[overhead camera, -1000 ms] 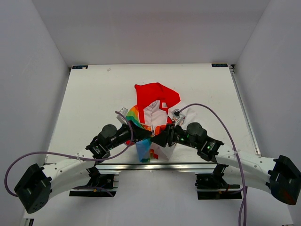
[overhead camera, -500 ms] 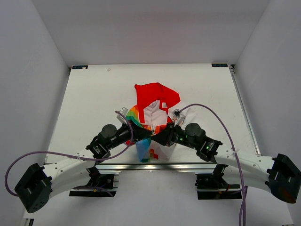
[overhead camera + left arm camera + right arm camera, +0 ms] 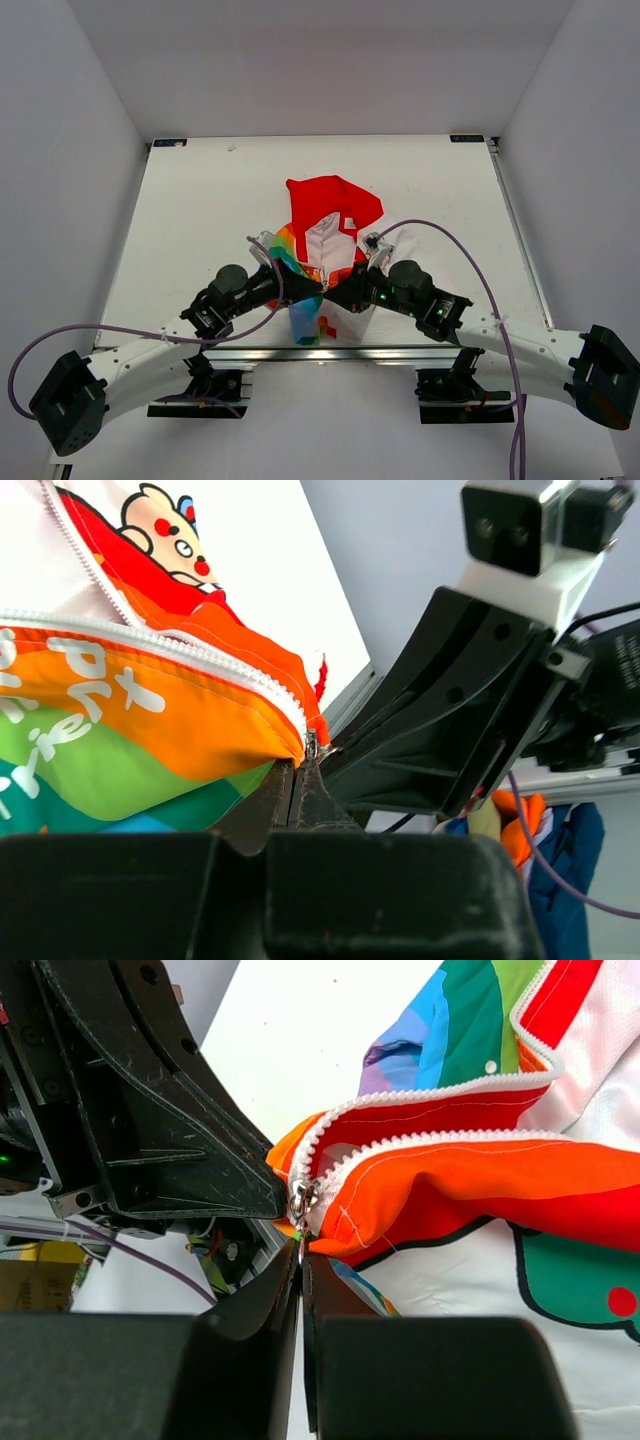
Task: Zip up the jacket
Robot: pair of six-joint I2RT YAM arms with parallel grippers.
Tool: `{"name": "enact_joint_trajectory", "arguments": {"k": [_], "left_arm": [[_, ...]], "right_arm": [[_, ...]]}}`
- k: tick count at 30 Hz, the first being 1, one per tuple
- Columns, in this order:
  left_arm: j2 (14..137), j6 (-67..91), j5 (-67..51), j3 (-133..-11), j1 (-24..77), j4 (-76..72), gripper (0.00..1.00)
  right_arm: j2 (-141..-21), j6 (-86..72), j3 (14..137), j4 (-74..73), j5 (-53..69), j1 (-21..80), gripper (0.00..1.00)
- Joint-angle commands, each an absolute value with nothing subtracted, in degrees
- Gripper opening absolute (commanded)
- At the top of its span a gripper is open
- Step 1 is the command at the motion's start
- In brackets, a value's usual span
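The jacket lies at the table's middle, red hood toward the far side, its rainbow lower front lifted toward the arms. My left gripper is shut on the bottom end of the jacket's zipper edge, where the orange fabric meets the fingertips. My right gripper faces it, almost touching. Its jaws are shut on the tab hanging from the silver zipper slider. Above the slider the two rows of white teeth spread apart.
Both wrists crowd together just above the table's near edge rail. The right gripper's black body fills the left wrist view; the left gripper's body fills the right wrist view. Purple cables arc over both arms.
My right gripper has closed from open onto the zipper slider's tab and edged slightly toward the jacket. The left gripper has kept its hold and place.
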State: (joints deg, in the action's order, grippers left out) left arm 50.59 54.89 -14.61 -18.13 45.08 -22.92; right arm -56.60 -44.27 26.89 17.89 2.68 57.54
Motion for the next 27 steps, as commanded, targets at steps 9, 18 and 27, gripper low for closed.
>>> {"name": "enact_joint_trajectory", "arguments": {"k": [9,18,27], "left_arm": [[48.4,47.8,-17.5,-20.1,44.9,-17.2,0.00],[48.6,45.7,-19.9,-20.7,44.9,-17.0,0.00],[48.8,44.6,-20.1,-21.6,44.9,-9.6,0.00]], "right_arm": [[-56.4,-37.7,33.2,10.6,2.8,57.7,0.14],[-56.3,-33.6,34.5,8.3,2.0,57.8,0.00],[-55.4,-30.9,34.4,12.6,-1.6,57.7,0.00]]}}
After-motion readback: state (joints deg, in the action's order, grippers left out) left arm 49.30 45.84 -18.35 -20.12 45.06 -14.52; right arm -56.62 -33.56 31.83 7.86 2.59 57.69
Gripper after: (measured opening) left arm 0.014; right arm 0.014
